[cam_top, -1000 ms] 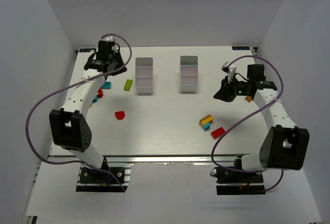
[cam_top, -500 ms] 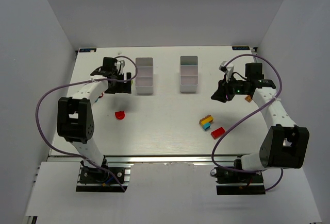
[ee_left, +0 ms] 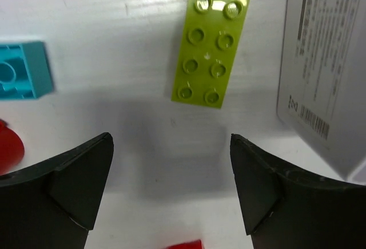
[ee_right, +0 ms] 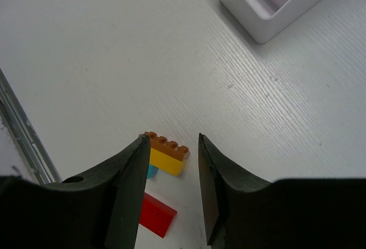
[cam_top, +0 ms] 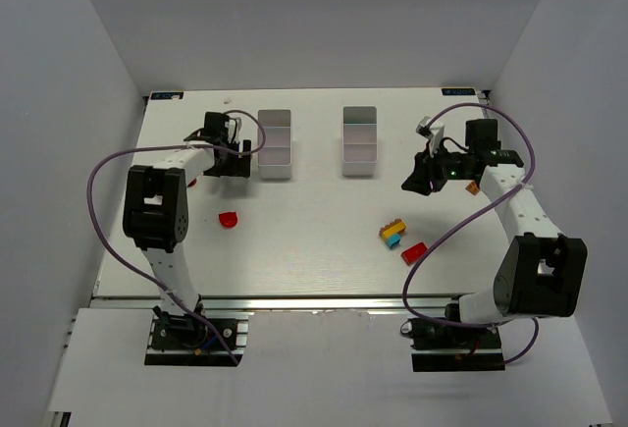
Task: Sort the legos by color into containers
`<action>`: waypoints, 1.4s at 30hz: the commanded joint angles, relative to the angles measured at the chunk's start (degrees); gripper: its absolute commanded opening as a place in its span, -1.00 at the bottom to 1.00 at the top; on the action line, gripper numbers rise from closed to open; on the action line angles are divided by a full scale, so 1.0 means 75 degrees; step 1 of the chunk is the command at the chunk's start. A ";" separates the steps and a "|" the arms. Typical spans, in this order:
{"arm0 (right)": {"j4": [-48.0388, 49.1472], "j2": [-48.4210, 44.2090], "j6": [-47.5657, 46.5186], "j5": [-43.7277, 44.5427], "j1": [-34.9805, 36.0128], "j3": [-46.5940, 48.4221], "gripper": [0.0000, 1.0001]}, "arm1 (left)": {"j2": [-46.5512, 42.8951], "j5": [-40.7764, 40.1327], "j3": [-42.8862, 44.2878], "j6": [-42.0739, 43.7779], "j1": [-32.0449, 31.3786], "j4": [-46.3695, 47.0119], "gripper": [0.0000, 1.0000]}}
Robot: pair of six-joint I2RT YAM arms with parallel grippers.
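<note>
Looking down from above, the camera showed a white surface (cam_top: 314, 270) with bricks scattered on it and two white bins near the top of the frame. The left claw (cam_top: 235, 160), in the upper left, hung just beside the left white bin (cam_top: 275, 142). Its wrist camera showed its dark fingers (ee_left: 80, 174) spread wide and holding nothing. A lime brick (ee_left: 211, 46) lay flat on the surface ahead of them, studs up, near the bin's labelled wall. A teal brick (ee_left: 23, 71) lay at the left edge of that frame, and bits of red plastic showed at the lower left and bottom edges.

The right claw (cam_top: 417, 180), at the right of the overhead frame, hung near the right white bin (cam_top: 360, 140) but apart from it. The wrist view showed it a little way open, pinching nothing. Down on the surface, seen through that gap, sat a small stack (ee_right: 166, 156) of orange, yellow and blue bricks, with a red brick (ee_right: 155, 214) just beside it. A rounded red brick (cam_top: 229, 219) lay alone, left of centre in the overhead frame.
</note>
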 commanded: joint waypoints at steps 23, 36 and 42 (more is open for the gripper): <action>-0.0073 0.0202 0.0016 0.0028 0.0004 0.0474 -0.09 | 0.1093 -0.0412 0.1196 -0.0510 -0.0115 0.1073 0.37; 0.0114 0.0144 0.0191 0.0075 0.0004 0.0439 -0.09 | 0.0415 -0.0681 0.0811 -0.0709 -0.0115 0.1108 -0.49; 0.0150 0.0120 0.0215 0.0075 0.0004 0.0404 -0.09 | -0.0897 -0.0518 0.0623 -0.1422 -0.0115 0.0769 -0.71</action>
